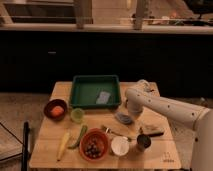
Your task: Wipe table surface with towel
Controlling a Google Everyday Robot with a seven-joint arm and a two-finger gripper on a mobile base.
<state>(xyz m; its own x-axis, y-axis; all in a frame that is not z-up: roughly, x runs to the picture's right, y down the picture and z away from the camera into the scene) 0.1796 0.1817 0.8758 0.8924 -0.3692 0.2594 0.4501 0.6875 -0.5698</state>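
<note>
Camera view shows us a tan wooden bench (165, 150) with plank lines. Starting at its left edge, we see a dark red bowl (55, 108) holding something orange. Toward the front left corner lies a yellow item (63, 145), with a green one (80, 136) just beside it. A small green cup (77, 115) stands to the right of the red bowl. At the back edge sits a green tray (95, 80) with a pale grey piece (103, 97) lying inside it. Near the front edge we find an orange bowl (94, 144) of dark round things, then a white cup (120, 145) and a dark cup (144, 141). Right of the bench's centre lies the towel (124, 118), a grey-blue cloth, with our claw (126, 111) down on it at the end of the white arm (170, 107) reaching in from the right. We cannot tell how the claw's grip is set. A dark flat object (151, 130) lies towards the right edge.
</note>
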